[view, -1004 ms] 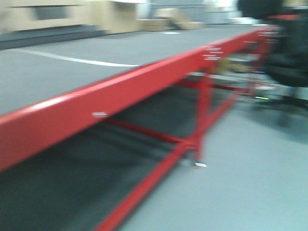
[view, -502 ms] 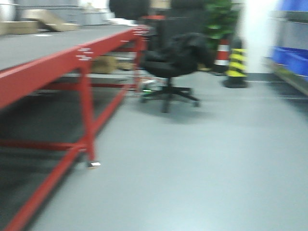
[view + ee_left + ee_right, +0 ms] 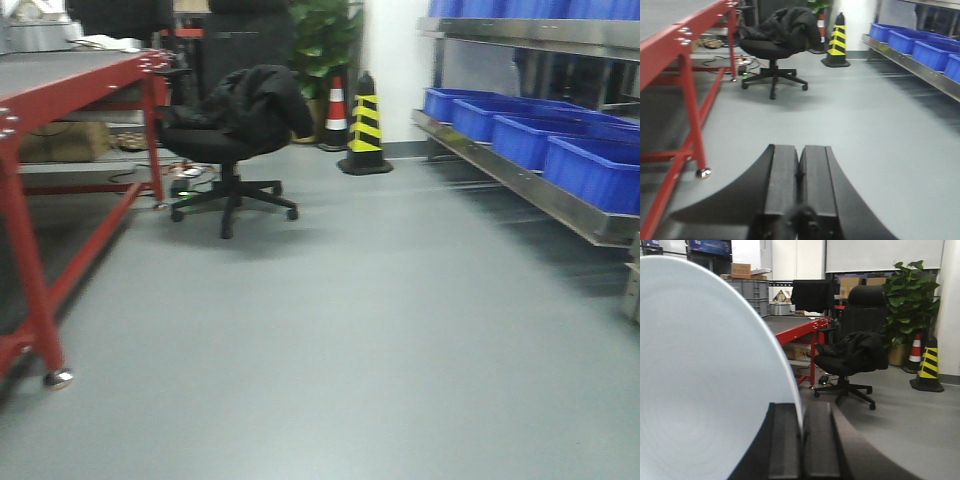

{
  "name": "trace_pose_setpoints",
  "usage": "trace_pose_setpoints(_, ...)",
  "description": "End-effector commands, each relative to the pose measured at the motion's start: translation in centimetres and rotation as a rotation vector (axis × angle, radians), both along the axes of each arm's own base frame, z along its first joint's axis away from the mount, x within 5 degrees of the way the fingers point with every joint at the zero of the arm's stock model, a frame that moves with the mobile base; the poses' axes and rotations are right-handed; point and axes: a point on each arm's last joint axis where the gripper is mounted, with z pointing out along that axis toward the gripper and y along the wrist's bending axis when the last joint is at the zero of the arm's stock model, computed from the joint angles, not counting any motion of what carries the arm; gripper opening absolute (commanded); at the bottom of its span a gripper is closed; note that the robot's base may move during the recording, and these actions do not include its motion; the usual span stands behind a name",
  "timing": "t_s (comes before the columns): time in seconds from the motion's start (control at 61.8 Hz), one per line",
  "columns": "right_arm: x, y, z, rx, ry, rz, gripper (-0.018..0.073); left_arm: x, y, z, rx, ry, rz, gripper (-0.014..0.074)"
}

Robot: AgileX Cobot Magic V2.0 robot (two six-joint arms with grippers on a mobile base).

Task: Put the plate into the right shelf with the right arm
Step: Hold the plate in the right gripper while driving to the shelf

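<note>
The white plate (image 3: pixel 705 375) fills the left half of the right wrist view, standing on edge. My right gripper (image 3: pixel 801 412) is shut on its rim, one black finger on each side. The right shelf (image 3: pixel 530 180), a steel rack carrying blue bins (image 3: pixel 590 165), runs along the right side of the front view and shows again at the upper right of the left wrist view as the shelf (image 3: pixel 920 67). My left gripper (image 3: pixel 799 155) is shut with nothing between its fingers, held low over the grey floor. Neither arm shows in the front view.
A red-framed table (image 3: pixel 30 230) stands at the left. A black office chair with a jacket (image 3: pixel 235 125) sits in the middle distance. Behind it are a yellow-black cone (image 3: pixel 364 125), a red-white cone (image 3: pixel 335 105) and a green plant (image 3: pixel 325 35). Open grey floor (image 3: pixel 380 330) lies between table and shelf.
The front view has swung to the right: the red table slid from the centre to the left edge, and the chair, cones and steel shelf with blue bins came into view.
</note>
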Motion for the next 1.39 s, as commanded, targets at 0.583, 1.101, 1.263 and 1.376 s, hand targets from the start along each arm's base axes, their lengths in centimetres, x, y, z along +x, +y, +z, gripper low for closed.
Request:
trace_pose_setpoints(0.583, -0.21, -0.25, 1.70, 0.065, -0.097, -0.011, 0.0063, -0.01, -0.01, 0.55, -0.017, -0.084, -0.004, -0.0047)
trace_pose_setpoints(1.101, -0.21, -0.25, 1.70, 0.065, -0.097, -0.011, 0.0063, -0.01, -0.01, 0.55, -0.017, -0.084, -0.004, -0.0047)
trace_pose_setpoints(1.263, -0.21, -0.25, 1.70, 0.065, -0.097, -0.011, 0.0063, -0.01, -0.01, 0.55, -0.017, -0.084, -0.004, -0.0047)
trace_pose_setpoints(1.376, -0.21, -0.25, 1.70, 0.065, -0.097, -0.011, 0.0063, -0.01, -0.01, 0.55, -0.017, -0.084, -0.004, -0.0047)
